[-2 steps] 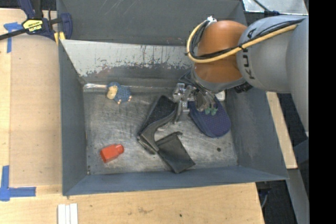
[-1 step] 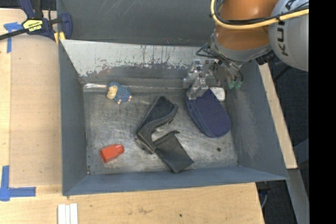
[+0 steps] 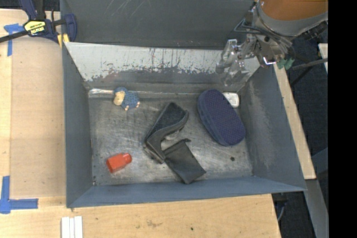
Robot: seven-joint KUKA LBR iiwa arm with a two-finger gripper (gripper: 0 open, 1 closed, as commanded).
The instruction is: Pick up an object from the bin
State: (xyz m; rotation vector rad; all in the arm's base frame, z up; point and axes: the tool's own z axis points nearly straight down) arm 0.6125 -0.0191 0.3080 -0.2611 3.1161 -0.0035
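Note:
My gripper [image 3: 231,68] hangs at the bin's back right corner, above the floor, with its metal fingers spread apart and nothing between them. Just below and in front of it lies a dark blue oval pouch [image 3: 220,117], with a small white thing [image 3: 232,100] tucked against its far right edge. Left of the pouch lies a black bent strap-like thing [image 3: 170,142] on the bin floor.
A small toy with a tan head and blue body [image 3: 126,98] lies at the back left of the floor. An orange-red cap-shaped piece [image 3: 118,162] sits at the front left. The arm's orange cover stands above the bin's right rim.

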